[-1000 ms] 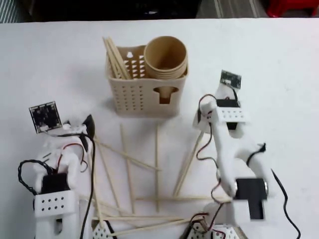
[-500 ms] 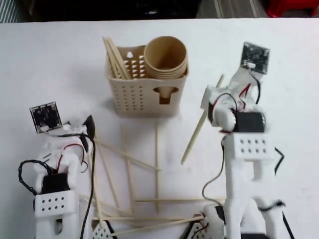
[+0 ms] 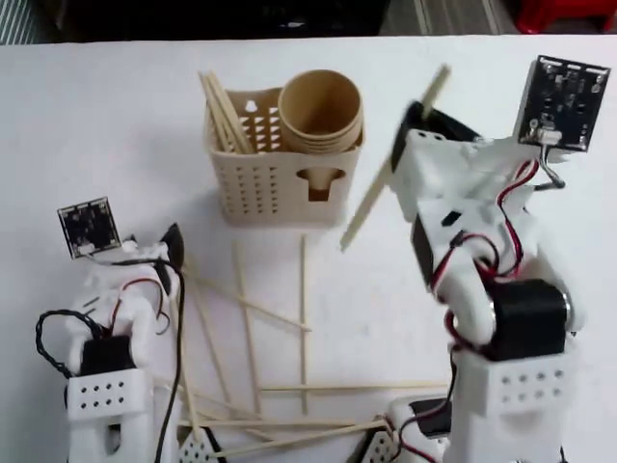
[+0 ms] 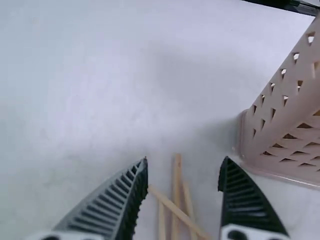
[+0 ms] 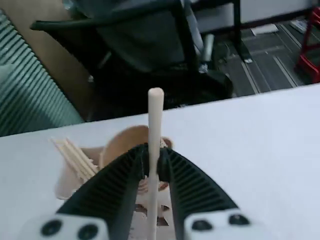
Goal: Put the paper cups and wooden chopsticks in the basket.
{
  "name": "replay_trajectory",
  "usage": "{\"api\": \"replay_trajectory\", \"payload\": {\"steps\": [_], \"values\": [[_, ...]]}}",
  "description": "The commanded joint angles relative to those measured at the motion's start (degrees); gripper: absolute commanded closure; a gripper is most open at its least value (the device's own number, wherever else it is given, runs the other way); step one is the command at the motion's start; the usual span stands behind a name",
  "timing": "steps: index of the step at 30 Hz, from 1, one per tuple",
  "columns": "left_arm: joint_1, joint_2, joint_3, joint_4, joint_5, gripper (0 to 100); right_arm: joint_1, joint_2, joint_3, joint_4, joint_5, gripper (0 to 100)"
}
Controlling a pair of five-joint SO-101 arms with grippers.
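beside the basket [image 3: 275, 188], at its cup end, your right gripper [image 3: 413, 135] pinches one wooden chopstick [image 3: 371, 198], raised and tilted, likely to drop it in by the paper cups [image 3: 320, 111]. your left gripper [image 4: 182, 167] gapes wide over loose chopsticks [image 3: 303, 309] in front of the basket.

- My left arm sits folded low at the near-left of the desk [image 3: 96, 116], its end effector [image 4: 182, 167] just above the surface with the fingers spread apart.
- My right arm stands raised on the right, its end effector [image 5: 154, 152] clamped on a chopstick [image 5: 155, 107], clear of the desk.
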Motion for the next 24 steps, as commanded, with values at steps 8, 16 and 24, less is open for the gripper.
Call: {"api": "replay_trajectory", "payload": {"steps": [8,16,24], "values": [[-0.57,-0.92,-0.44,-1.41,-0.7,77,-11.47,4.53,-3.16,-25.54,4.75,98.1],[-0.57,-0.92,-0.44,-1.41,-0.79,77,-12.26,18.95,-3.16,-41.98,5.98,98.1],[-0.57,-0.92,-0.44,-1.41,-0.79,77,-12.26,29.14,-3.16,-44.97,6.07,97.8]]}}
